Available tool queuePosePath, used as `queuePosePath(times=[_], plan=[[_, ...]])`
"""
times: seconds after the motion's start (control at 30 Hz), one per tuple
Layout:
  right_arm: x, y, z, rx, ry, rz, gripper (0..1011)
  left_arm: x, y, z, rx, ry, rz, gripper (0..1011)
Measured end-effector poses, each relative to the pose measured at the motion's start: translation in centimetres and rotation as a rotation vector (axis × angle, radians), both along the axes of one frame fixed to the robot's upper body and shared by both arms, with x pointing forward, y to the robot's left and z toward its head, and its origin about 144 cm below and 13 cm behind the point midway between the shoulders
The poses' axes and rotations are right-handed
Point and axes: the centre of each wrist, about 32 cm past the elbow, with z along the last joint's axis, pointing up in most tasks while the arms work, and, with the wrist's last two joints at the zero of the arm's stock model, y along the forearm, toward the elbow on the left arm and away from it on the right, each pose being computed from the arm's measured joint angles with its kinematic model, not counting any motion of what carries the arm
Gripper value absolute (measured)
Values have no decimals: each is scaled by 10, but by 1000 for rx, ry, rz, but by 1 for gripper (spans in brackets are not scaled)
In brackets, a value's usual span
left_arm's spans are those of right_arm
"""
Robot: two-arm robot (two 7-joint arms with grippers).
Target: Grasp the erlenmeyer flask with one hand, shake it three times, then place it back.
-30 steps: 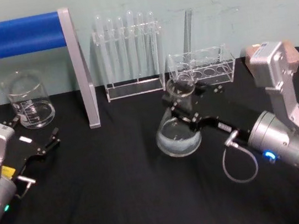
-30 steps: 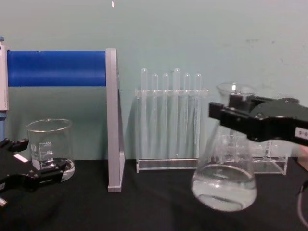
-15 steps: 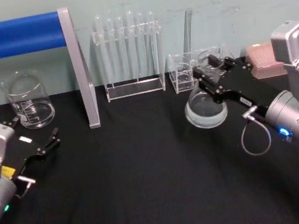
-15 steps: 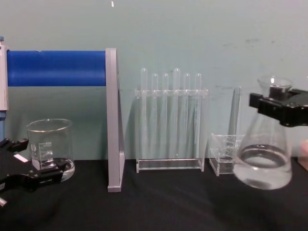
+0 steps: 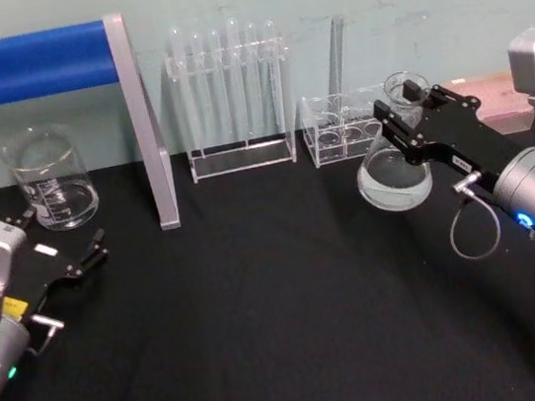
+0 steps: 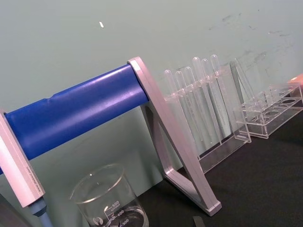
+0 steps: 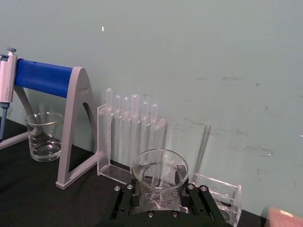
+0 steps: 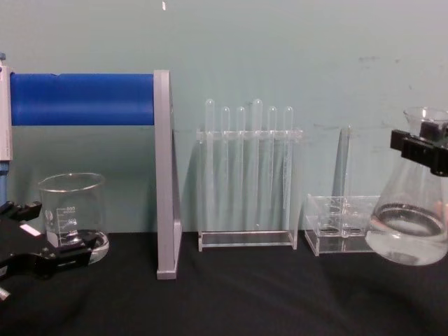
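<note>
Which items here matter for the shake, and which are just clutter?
In the job: erlenmeyer flask; right gripper, fingers shut on its neck.
Lying about: beaker, test tube rack, small rack, blue pipette stand; left gripper parked by beaker.

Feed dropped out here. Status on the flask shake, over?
Right tool shut on erlenmeyer flask neck, liquid inside, beside small rack. Left tool open, parked by beaker. Nothing blocking.

A scuffed pale green wall [image 8: 280, 42] rises directly behind the table [image 5: 267, 340], draped in black cloth.
</note>
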Motion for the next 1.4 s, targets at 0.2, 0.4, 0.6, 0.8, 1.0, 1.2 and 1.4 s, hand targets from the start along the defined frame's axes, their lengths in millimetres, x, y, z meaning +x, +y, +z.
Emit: queuePosePath(times=[0.2, 0.4, 0.6, 0.8, 1.0, 1.2, 1.4], plan=[[0, 0, -1, -1, 2, -1, 450, 0, 0, 0, 0, 0, 0, 1001], [-3, 5, -1, 2, 5, 27, 450, 0, 0, 0, 0, 0, 0, 1001], [-8, 14, -1, 5, 11, 79, 450, 0, 0, 0, 0, 0, 0, 1001], [-15, 25, 0, 14, 16, 143, 449, 0, 0, 0, 0, 0, 0, 1001], [-23, 35, -1, 20, 26, 210, 449, 0, 0, 0, 0, 0, 0, 1001], [-31, 44, -1, 27, 37, 273, 450, 0, 0, 0, 0, 0, 0, 1001], [-39, 51, -1, 32, 46, 332, 450, 0, 0, 0, 0, 0, 0, 1001]])
